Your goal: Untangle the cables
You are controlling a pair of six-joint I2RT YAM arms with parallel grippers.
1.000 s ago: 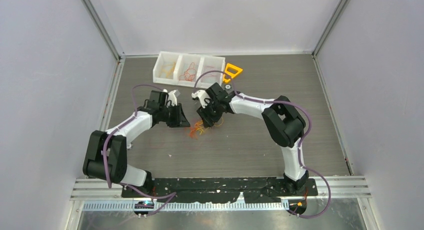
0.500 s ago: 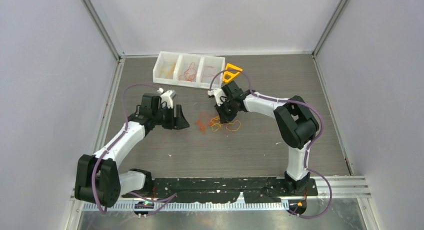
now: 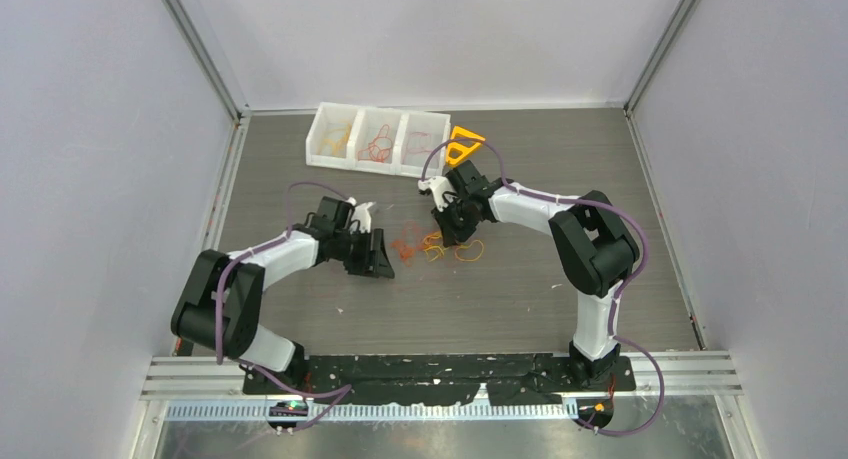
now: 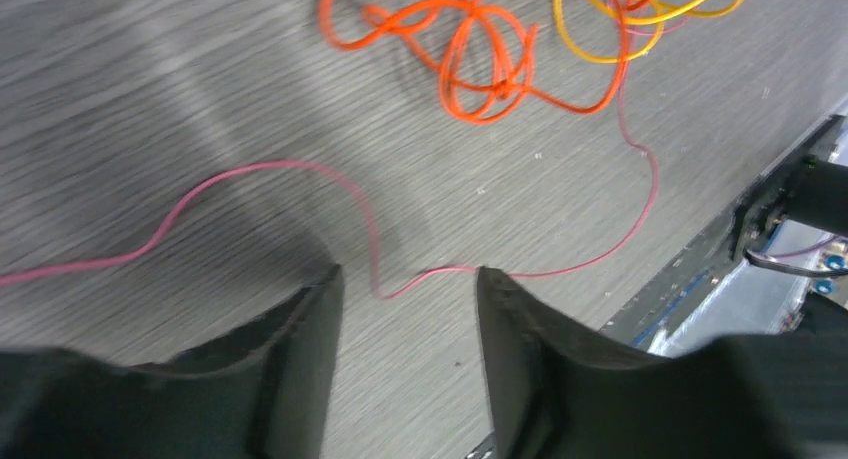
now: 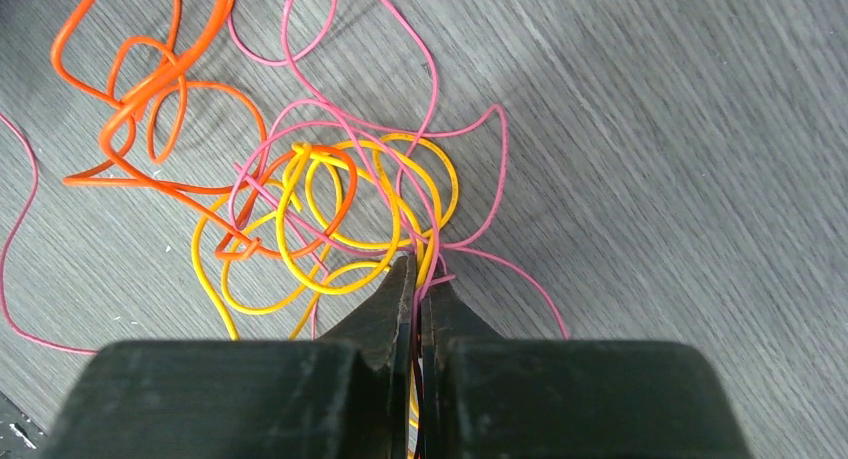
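Near the white three-compartment plastic bin, one clump of thin curly cables lies, seemingly three strands: orange, yellow, pink; right gripper pinches yellow and pink loops; left gripper, fingers apart, straddles pink; one orange plastic triangle beside the bin.

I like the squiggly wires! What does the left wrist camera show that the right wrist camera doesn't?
Only the left wrist view shows the left gripper, open, with one loose pink strand lying by its fingertips. Only the right wrist view shows the right gripper shut on the cables, pinching yellow and pink loops. Both show the orange strand on the grey table.
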